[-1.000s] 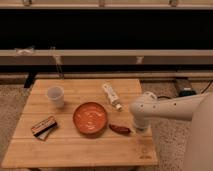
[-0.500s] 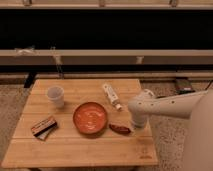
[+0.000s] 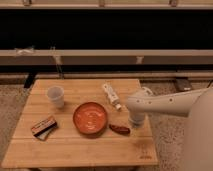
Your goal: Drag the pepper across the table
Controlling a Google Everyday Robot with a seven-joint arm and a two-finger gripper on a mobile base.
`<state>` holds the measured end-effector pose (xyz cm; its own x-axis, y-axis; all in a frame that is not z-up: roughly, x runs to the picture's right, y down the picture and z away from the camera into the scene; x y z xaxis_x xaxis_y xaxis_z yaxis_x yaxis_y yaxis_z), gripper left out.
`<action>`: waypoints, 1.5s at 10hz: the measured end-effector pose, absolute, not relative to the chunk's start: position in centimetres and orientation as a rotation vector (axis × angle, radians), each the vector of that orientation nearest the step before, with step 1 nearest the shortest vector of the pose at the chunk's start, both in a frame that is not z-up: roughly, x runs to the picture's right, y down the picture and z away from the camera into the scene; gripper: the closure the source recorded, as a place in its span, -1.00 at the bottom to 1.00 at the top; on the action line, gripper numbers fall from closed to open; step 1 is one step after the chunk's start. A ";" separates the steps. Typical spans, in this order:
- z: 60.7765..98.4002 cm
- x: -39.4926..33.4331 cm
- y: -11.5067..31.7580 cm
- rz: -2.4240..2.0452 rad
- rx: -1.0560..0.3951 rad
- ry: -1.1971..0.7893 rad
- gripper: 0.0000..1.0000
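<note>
The pepper (image 3: 120, 129) is a small dark reddish-brown pod. It lies on the light-wood slatted table (image 3: 75, 150), just right of the orange bowl (image 3: 91, 118). My gripper (image 3: 135, 120) comes in from the right on a white arm. It points down at the table right next to the pepper's right end. Whether it touches the pepper does not show.
A white cup (image 3: 55, 95) stands at the back left. A white bottle (image 3: 112, 95) lies behind the bowl. A flat brown-and-black box (image 3: 43, 127) lies at the front left. A burned logo (image 3: 145, 155) marks the front right corner. A dark wall with rails runs behind the table.
The gripper has shifted slightly up and to the left near the pepper's right end. The pepper has not visibly moved.
</note>
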<state>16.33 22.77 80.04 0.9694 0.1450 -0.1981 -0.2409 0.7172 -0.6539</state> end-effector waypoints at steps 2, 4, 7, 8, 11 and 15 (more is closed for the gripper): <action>80.0 15.9 22.6 0.216 -0.745 0.129 -0.56; 80.0 15.5 22.6 0.212 -0.751 0.123 -0.23; 80.2 14.9 22.6 0.202 -0.759 0.116 0.40; 80.3 14.8 22.6 0.198 -0.760 0.114 0.61; 80.4 14.6 22.6 0.195 -0.763 0.114 1.00; 80.1 15.5 22.8 0.214 -0.762 0.126 1.00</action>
<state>15.47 22.83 80.12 0.9707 0.1466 -0.1905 -0.2377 0.7032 -0.6701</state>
